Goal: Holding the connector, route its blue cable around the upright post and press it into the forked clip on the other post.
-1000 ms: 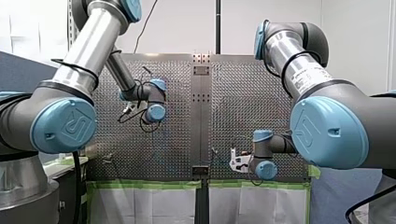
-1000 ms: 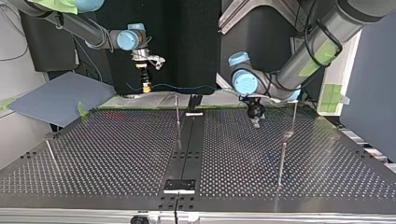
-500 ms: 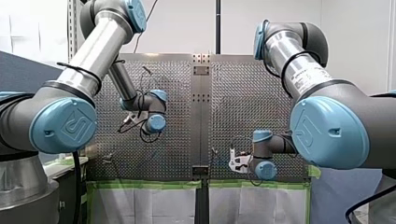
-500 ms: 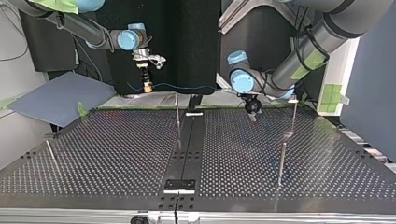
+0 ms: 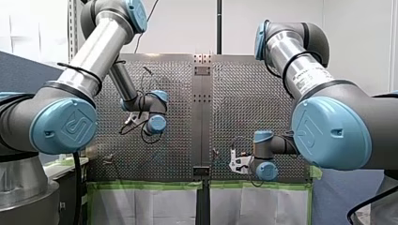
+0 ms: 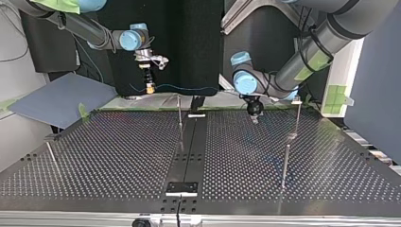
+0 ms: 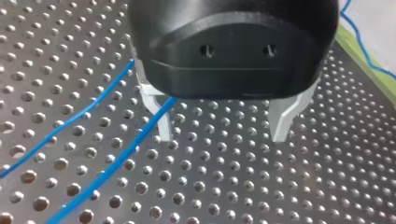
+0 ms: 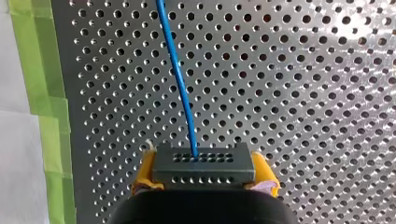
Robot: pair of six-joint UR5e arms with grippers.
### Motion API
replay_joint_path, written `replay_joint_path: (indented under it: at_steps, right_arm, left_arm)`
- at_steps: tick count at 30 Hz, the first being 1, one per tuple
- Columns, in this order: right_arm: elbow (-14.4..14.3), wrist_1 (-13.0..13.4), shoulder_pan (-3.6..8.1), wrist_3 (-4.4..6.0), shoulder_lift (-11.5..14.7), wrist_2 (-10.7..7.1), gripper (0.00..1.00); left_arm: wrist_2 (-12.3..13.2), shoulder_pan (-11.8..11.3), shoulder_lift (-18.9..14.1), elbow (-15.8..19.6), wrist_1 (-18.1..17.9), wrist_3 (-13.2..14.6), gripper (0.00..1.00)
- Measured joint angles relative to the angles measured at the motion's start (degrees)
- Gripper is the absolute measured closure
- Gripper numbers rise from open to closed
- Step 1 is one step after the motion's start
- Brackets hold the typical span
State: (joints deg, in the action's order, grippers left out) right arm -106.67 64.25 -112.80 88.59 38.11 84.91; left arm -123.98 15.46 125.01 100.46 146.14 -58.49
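Between yellow pads [image 8: 145, 171] of right tool [image 8: 204, 173], connector [image 8: 204, 163] pinched, blue cable [image 8: 180, 79] leading ahead, left tool [image 7: 222, 135] spread beside cable

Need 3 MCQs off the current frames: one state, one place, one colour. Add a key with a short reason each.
1. My left pincer is:
A. shut tight
B. open
C. hidden from every view

2. The connector sits:
A. in my right pincer
B. in my left pincer
C. loose, held by nothing

3. My right pincer's pads are:
A. black
B. beige
C. yellow

Key:
1 B: its fingers stand wide apart in the left wrist view.
2 A: the right wrist view shows it clamped between the pads.
3 C: yellow shows on either side of the connector.
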Motion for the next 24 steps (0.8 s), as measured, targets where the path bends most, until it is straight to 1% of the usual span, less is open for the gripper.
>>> replay_joint_path:
  at_steps: [4,7,11,13,15,18,24]
  right_arm:
    - [0.0,-0.3,-0.08,0.07,0.0,0.0,0.93]
    - [0.0,-0.5,-0.09,0.09,0.0,0.0,0.93]
    - [0.0,-0.7,-0.16,0.1,0.0,0.0,0.93]
    - [0.0,-0.7,-0.17,0.11,0.0,0.0,0.93]
    - [0.0,-0.7,-0.17,0.11,0.0,0.0,0.93]
    - [0.0,-0.6,-0.18,0.1,0.0,0.0,0.93]
    - [0.0,-0.5,-0.19,0.05,0.0,0.0,0.93]
  left_arm:
    - [0.4,-0.2,0.1,0.0,-0.1,-1.0,0.0]
    - [0.2,-0.1,0.9,-0.3,0.1,-1.6,0.0]
    - [-1.0,0.1,2.6,-1.6,1.1,-1.8,0.0]
    - [-2.0,0.2,3.8,-2.5,1.0,-2.5,0.0]
    - [-2.3,0.3,4.8,-3.0,0.4,-3.4,0.0]
    - [-1.6,0.5,6.5,-3.4,-1.0,-4.9,0.0]
    - [1.3,0.8,9.7,-4.0,-4.1,-8.1,0.0]
